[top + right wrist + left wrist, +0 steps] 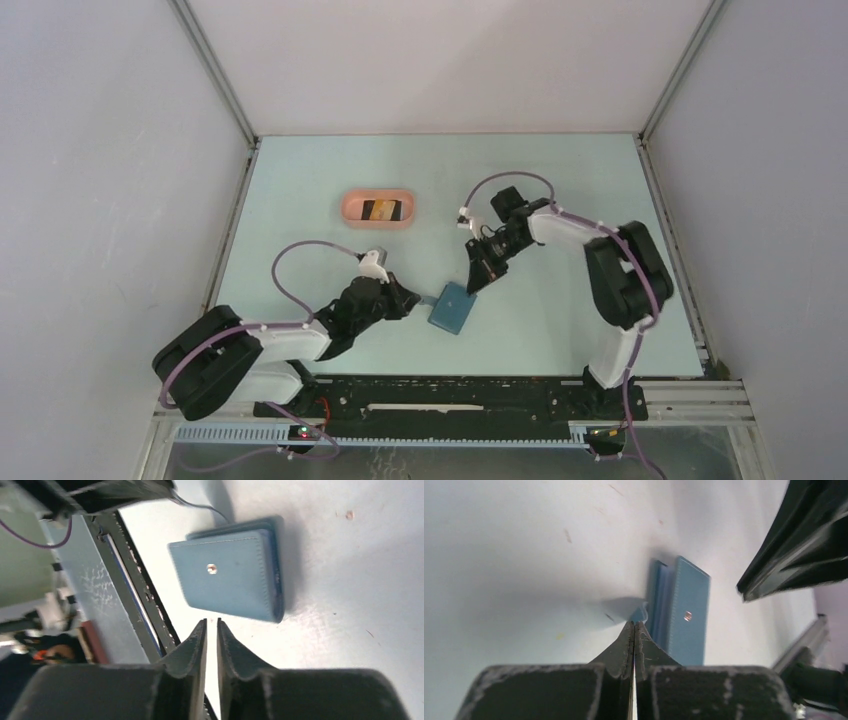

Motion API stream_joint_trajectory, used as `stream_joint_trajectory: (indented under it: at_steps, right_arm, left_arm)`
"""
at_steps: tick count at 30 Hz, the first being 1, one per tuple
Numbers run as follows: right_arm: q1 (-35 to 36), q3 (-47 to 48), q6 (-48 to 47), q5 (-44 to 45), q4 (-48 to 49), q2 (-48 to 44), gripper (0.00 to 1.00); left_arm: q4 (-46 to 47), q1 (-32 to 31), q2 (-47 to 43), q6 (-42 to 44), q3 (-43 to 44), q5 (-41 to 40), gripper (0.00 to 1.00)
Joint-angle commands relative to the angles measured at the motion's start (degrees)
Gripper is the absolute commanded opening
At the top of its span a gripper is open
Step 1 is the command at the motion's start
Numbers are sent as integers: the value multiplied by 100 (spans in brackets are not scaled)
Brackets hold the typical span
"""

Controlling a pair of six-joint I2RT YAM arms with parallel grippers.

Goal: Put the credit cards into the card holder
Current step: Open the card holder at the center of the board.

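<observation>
While card holder (453, 308) lies folded, pink tray (347, 209) holds cards (381, 210) (black, tan-orange).

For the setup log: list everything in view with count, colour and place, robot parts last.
card holder: one, blue, folded shut, near middle of the table.
credit cards: at least two, black and tan-orange, in the tray.
tray: one, pink, oval, far left of the table.
table: one, pale blue-green, under everything.
left end effector: one, black, shut on the card holder's tab.
right end effector: one, black, slightly open, empty, close to the card holder.
</observation>
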Motion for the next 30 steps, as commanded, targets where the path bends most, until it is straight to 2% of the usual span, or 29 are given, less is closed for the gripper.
stream_joint_trajectory:
  at_steps: [1, 3, 6, 7, 9, 13, 17, 24, 30]
  right_arm:
    - [-36, -96, -1440, -259, -33, -1583, 25]
    - [-42, -546, -1486, -246, 431, -2154, 35]
    - [-44, -1034, -1019, -301, 1103, -2658, 63]
    - [-44, -1091, -676, -281, 1236, -2594, 69]
    - [-22, -1043, -58, -306, 1203, -2320, 71]
    - [55, -1040, 1046, 814, 1356, -1940, 74]
    - [94, -1095, 2035, 1310, 1556, -1526, 77]
    - [114, -990, 2101, 1348, 1414, -1163, 77]
    - [102, -918, 1877, 698, 1370, -1560, 81]
  left_arm:
    - [1075, 20, -372, -644, -370, 1048, 0]
    - [1576, 14, -367, -948, -505, 1358, 0]
    - [2493, 7, -217, -1400, -667, 1692, 0]
    - [2816, 12, -127, -1536, -696, 1805, 0]
    - [3478, -6, 84, -1756, -714, 1980, 0]
    - [4319, -54, 618, -2052, -654, 2176, 0]
    - [4955, -69, 1230, -2296, -598, 2355, 0]
    - [4923, -115, 1397, -2205, -510, 2349, 0]
    - [4923, -114, 1407, -2177, -406, 2469, 0]
